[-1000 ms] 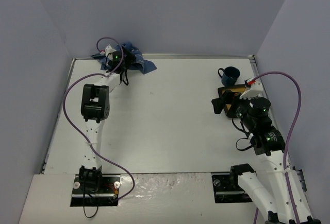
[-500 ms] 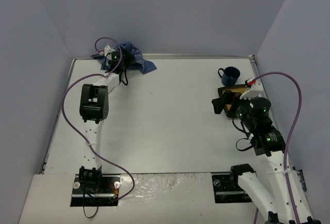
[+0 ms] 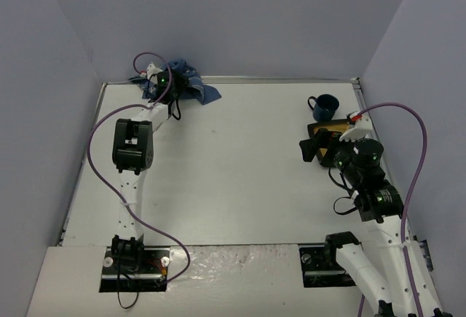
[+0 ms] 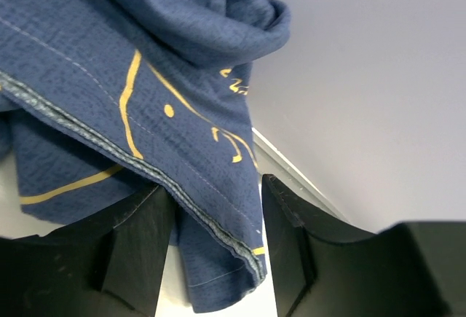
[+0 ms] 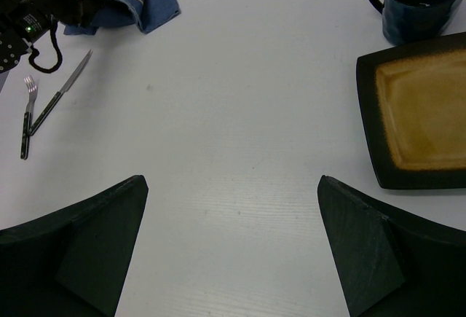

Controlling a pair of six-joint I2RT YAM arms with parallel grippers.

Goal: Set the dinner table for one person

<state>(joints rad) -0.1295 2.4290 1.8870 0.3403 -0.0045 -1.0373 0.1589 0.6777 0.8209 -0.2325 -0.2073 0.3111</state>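
The dinner table (image 3: 240, 171) is a white top with a thin metal rim. At its far left corner lies a crumpled blue cloth (image 3: 205, 93) with yellow line print (image 4: 145, 76). My left gripper (image 3: 177, 81) reaches into it. In the left wrist view the left gripper (image 4: 216, 186) is open, half narrowed, with the cloth's stitched hem hanging between the fingers (image 4: 138, 237) and a slim gap beside it. My right gripper (image 5: 233, 178) hovers wide open over bare table, just left of the square plate (image 5: 419, 113).
A dark square plate (image 3: 328, 129) with an amber centre and a dark blue mug (image 3: 325, 104) sit at the far right. A fork (image 5: 28, 120) and a knife (image 5: 62, 91) lie near the cloth. Grey walls close three sides.
My left wrist has edged a little further left into the cloth at the far corner. The right arm has not moved.
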